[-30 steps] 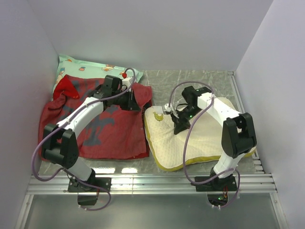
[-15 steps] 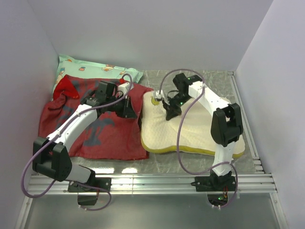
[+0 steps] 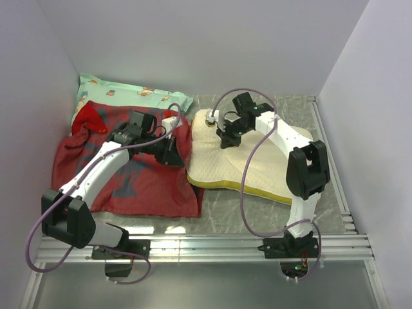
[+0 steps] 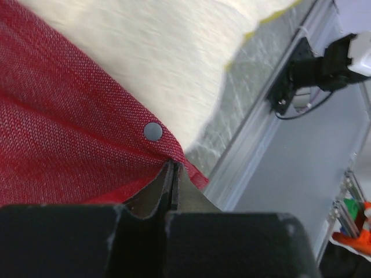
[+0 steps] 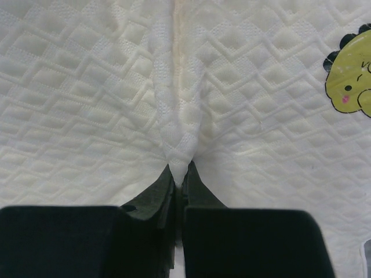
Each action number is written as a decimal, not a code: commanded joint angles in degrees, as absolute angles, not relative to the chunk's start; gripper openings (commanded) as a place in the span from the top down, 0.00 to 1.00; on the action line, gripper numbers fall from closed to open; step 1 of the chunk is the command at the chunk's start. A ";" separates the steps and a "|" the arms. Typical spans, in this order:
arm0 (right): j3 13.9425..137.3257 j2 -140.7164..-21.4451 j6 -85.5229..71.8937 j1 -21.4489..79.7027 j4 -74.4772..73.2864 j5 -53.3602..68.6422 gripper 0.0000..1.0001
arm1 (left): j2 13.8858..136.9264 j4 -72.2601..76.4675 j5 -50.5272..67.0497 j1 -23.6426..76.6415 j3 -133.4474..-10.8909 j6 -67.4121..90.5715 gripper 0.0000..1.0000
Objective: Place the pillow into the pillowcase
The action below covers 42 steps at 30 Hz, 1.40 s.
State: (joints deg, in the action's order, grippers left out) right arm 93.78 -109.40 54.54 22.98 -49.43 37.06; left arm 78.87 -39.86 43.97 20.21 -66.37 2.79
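Now the left gripper (image 4: 173,168) pinches the pillowcase (image 4: 69,133) edge, with a grey snap (image 4: 153,131) just beyond its tips and the pillow (image 4: 145,52) farther ahead. The right gripper (image 5: 179,174) pinches a raised pillow fold.

The big red fabric pillowcase (image 3: 138,187) lies left on the grey marbled table (image 3: 225,207), the cream quilted rectangular pillow (image 3: 219,166) touching its right edge. Behind it, in the far left corner, the mint-green printed pillow (image 3: 119,90) lies partly beneath.
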 commanded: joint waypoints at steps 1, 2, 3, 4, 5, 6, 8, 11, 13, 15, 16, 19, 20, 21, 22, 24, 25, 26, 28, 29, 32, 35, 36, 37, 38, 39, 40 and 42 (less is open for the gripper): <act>90.81 -104.68 48.87 23.29 -36.58 31.73 1.00 | 77.43 -44.73 51.23 20.21 -70.13 -2.20 1.00; 90.10 -104.33 46.87 23.55 -35.43 29.81 1.00 | 77.69 -44.74 52.28 20.21 -71.01 -2.02 1.00; 88.09 -103.98 45.71 23.90 -32.37 28.92 1.00 | 77.96 -44.74 52.64 20.13 -71.45 -1.76 1.00; 86.94 -103.02 44.75 24.78 -31.04 28.05 1.00 | 78.22 -43.78 53.08 20.21 -71.80 -0.37 1.00; 85.71 -102.40 42.56 25.31 -29.46 26.82 1.00 | 78.40 -42.81 53.35 20.21 -72.42 1.74 1.00; 84.65 -101.78 41.76 25.57 -27.18 26.20 1.00 | 78.92 -41.85 52.91 20.21 -72.60 3.15 1.00; 82.27 -99.76 41.22 26.80 -27.42 27.06 1.00 | 79.10 -36.58 51.08 20.21 -72.25 8.42 1.00; 79.37 -95.99 41.83 28.56 -30.84 31.80 1.00 | 79.10 -29.03 45.63 20.21 -71.46 14.13 1.00; 77.52 -92.75 42.10 29.35 -34.61 37.14 1.00 | 79.36 -26.20 41.32 20.21 -71.19 17.13 1.00; 76.12 -90.45 43.24 30.49 -39.17 41.55 1.00 | 79.54 -22.68 40.09 20.21 -70.66 18.63 1.00; 75.68 -88.61 43.94 31.02 -40.94 45.05 1.00 | 79.45 -21.98 38.95 20.30 -70.58 18.98 1.00; 72.43 -87.63 47.36 33.04 -45.60 46.84 1.00 | 78.40 -22.05 37.62 20.56 -68.65 16.89 1.00; 71.38 -88.06 48.59 33.22 -46.05 47.11 1.00 | 77.88 -22.67 37.36 20.74 -67.25 15.83 1.00; 69.54 -88.68 48.69 33.22 -45.97 47.20 1.00 | 76.83 -24.33 37.18 20.66 -66.28 14.78 1.00; 68.74 -90.77 48.52 33.22 -45.88 47.11 1.00 | 76.12 -25.22 37.09 20.65 -65.23 12.33 1.00; 67.33 -92.80 48.26 33.22 -45.36 46.24 1.00 | 74.72 -29.94 36.48 20.74 -62.76 9.33 1.00; 66.89 -94.12 47.73 33.22 -44.66 45.88 1.00 | 74.27 -32.23 36.04 20.74 -61.62 6.36 0.99; 66.45 -94.65 46.42 33.22 -43.08 45.10 1.00 | 73.57 -33.65 34.90 20.74 -60.92 5.02 0.99; 65.22 -95.18 43.88 33.22 -40.79 44.56 1.00 | 72.60 -36.28 34.02 20.74 -58.81 2.82 0.98; 65.13 -95.36 43.42 33.14 -40.17 44.47 1.00 | 72.16 -36.65 33.93 20.74 -58.28 2.46 0.98; 67.93 -97.55 46.74 33.31 -45.14 45.17 1.00 | 71.02 -37.18 32.80 20.74 -57.83 2.54 1.00; 67.94 -96.86 53.94 33.40 -49.29 44.82 1.00 | 71.45 -36.13 31.21 20.39 -59.32 3.07 1.00; 67.68 -95.55 55.97 33.31 -52.70 45.09 1.00 | 71.89 -35.60 31.20 19.35 -59.85 4.29 1.00; 67.68 -94.84 58.16 33.40 -54.82 45.26 1.00 | 72.24 -35.25 31.81 18.73 -61.77 4.83 1.00; 67.68 -94.14 62.01 33.66 -56.84 44.92 1.00 | 73.03 -34.29 32.34 18.20 -62.83 5.62 1.00; 67.15 -92.48 63.18 33.84 -59.30 44.39 1.00 | 73.30 -33.76 32.87 17.76 -64.06 6.67 1.00; 66.71 -91.50 65.28 33.92 -60.02 43.78 1.00 | 73.56 -33.23 33.48 17.67 -66.07 7.20 1.00; 65.49 -88.87 66.79 34.71 -60.90 42.11 1.00 | 74.09 -31.65 34.45 17.67 -67.49 8.95 1.00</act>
State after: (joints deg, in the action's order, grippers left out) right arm 66.43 -94.43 59.88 33.76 -51.92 43.88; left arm 74.00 -36.21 32.80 18.06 -62.57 6.39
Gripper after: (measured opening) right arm 0.039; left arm 0.012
